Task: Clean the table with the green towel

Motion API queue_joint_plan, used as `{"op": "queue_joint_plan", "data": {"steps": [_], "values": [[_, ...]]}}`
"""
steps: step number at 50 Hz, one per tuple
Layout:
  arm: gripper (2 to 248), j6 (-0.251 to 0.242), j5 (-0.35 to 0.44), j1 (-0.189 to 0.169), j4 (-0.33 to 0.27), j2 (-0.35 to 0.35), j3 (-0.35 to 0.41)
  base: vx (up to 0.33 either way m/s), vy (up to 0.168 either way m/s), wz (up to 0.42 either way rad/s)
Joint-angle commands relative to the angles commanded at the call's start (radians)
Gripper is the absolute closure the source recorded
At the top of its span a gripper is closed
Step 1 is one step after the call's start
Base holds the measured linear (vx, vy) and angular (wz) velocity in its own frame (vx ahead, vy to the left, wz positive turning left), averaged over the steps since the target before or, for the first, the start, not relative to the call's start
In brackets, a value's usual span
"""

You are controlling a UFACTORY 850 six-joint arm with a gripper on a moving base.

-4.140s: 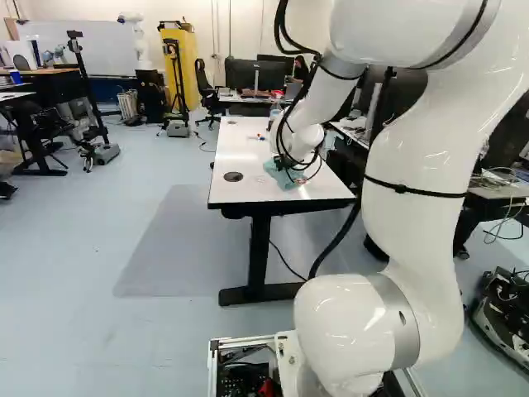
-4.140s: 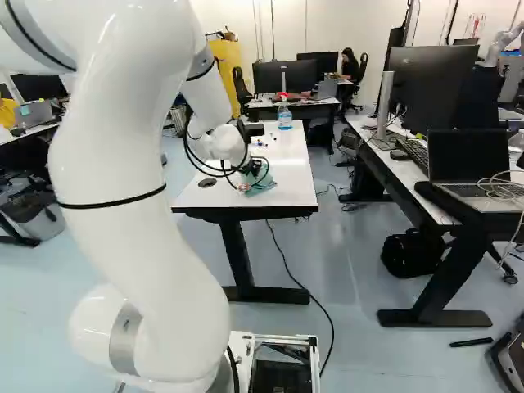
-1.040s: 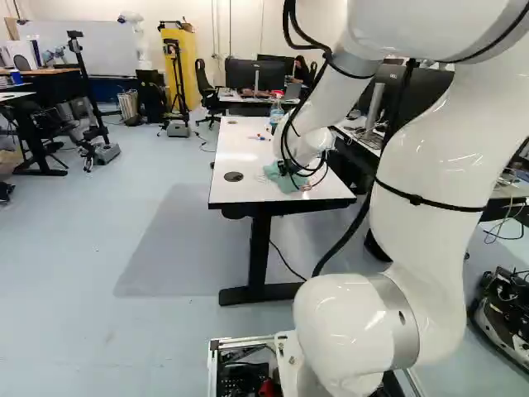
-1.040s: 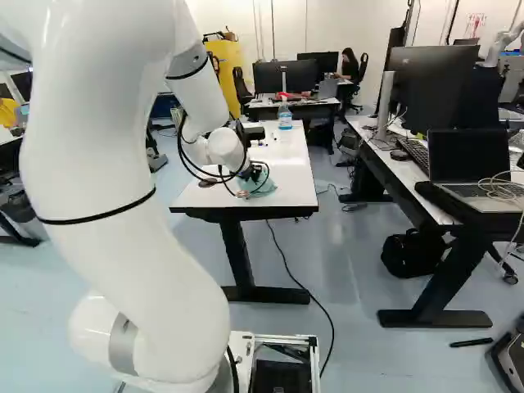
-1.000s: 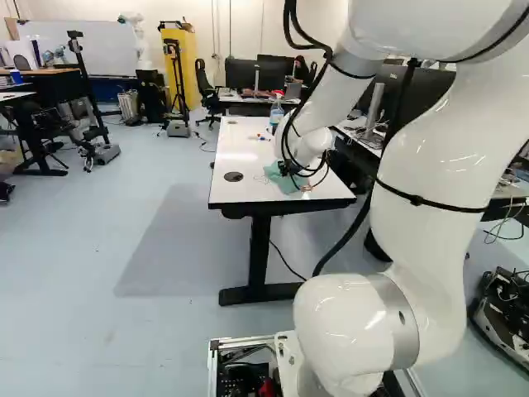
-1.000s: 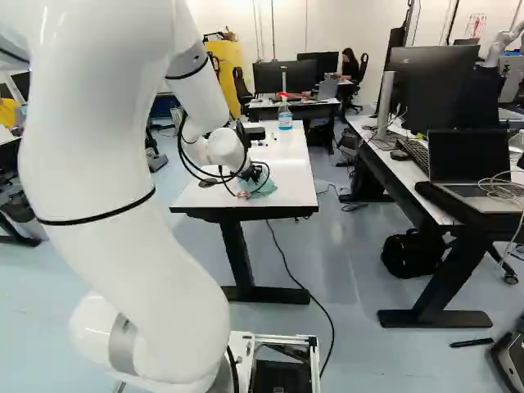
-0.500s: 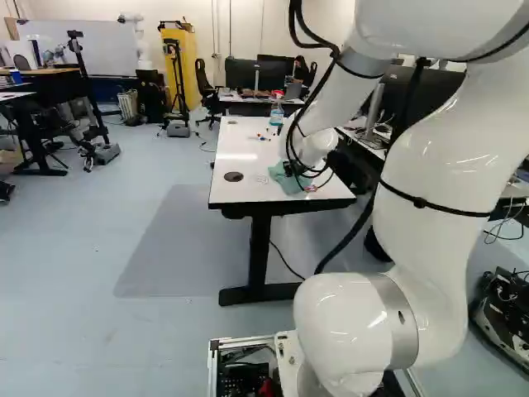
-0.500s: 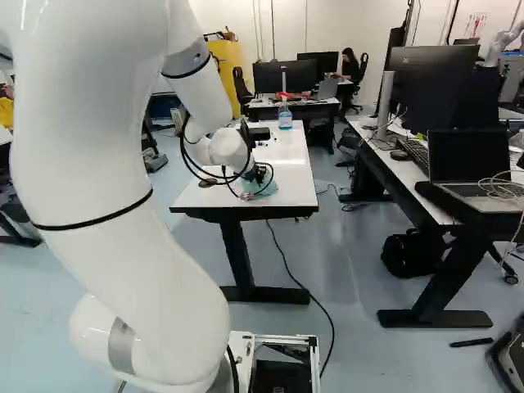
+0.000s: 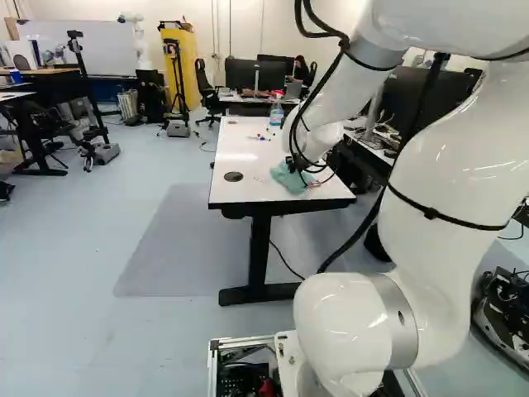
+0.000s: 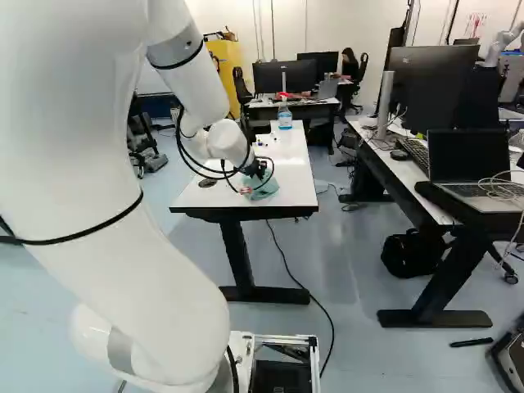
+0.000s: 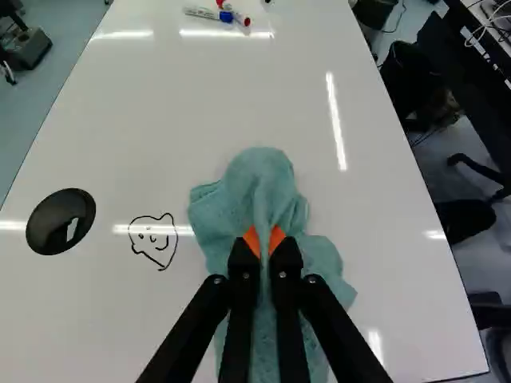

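Note:
My gripper (image 9: pixel 293 165) is low over the near right part of the white table (image 9: pixel 240 192) in the left base view. Seen from the wrist, the gripper (image 11: pixel 264 241) is shut on a pinched fold of the green towel (image 11: pixel 259 187). The bunched cloth spreads on the tabletop around and under the fingers. A small black drawing of a face (image 11: pixel 153 239) is on the white surface beside the towel, apart from it. Left of the drawing is a round black cap (image 11: pixel 61 222) in the tabletop.
Several markers (image 11: pixel 219 14) lie far ahead of the gripper. A spray bottle (image 10: pixel 285 116) stands at the table's far part. At the right of the right base view is a desk (image 10: pixel 405 168) with a laptop (image 10: pixel 471 164) and monitors. Another robot (image 9: pixel 136 37) stands far back.
Over the last second, the gripper and the held towel have slid a little to the right across the table in the left base view. My arm's upper links have swung too; the base has stayed put.

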Motion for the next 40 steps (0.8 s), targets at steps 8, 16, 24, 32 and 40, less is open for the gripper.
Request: {"op": "queue_joint_plan", "data": {"steps": [8, 16, 24, 32, 40], "values": [[220, 0.000, -0.026, -0.026, 0.000, 0.020, 0.000, 0.000, 0.000, 0.000], [220, 0.000, -0.054, -0.054, 0.000, 0.036, -0.005, 0.000, 0.000, 0.000], [220, 0.000, -0.082, -0.075, 0.000, 0.035, -0.027, 0.000, 0.000, 0.000], [220, 0.000, -0.102, -0.091, 0.000, 0.024, -0.059, 0.000, 0.000, 0.000], [220, 0.000, -0.122, -0.111, 0.000, -0.005, -0.090, 0.000, 0.000, 0.000]]}}
